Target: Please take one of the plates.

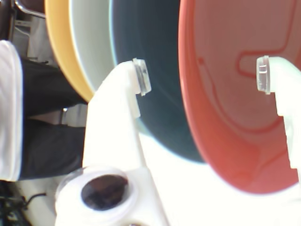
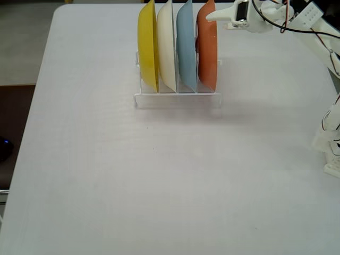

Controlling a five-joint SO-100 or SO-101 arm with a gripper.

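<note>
While the rack (image 2: 178, 99) stands at the far side of the table (image 2: 106, 175), its four upright plates run left to right in the fixed view: yellow (image 2: 148, 47), white (image 2: 167, 45), blue (image 2: 185, 48), then the orange plate (image 2: 207, 47) at the right end, nearest the arm. And there's the gripper (image 1: 202, 77), fingers spread wide, one white finger (image 1: 120, 108) in front of the blue plate's dark face, the other (image 1: 282, 84) over the orange plate's back, so its rim sits between them, untouched. To do this well, I'd say the left finger needs to slip cleanly into the gap between blue and orange, deep enough past the rim before closing, then lift straight up so the neighbours don't tip. The arm reaches in from the right, stretched out high and nearly level, its tip at the orange plate's top edge.
</note>
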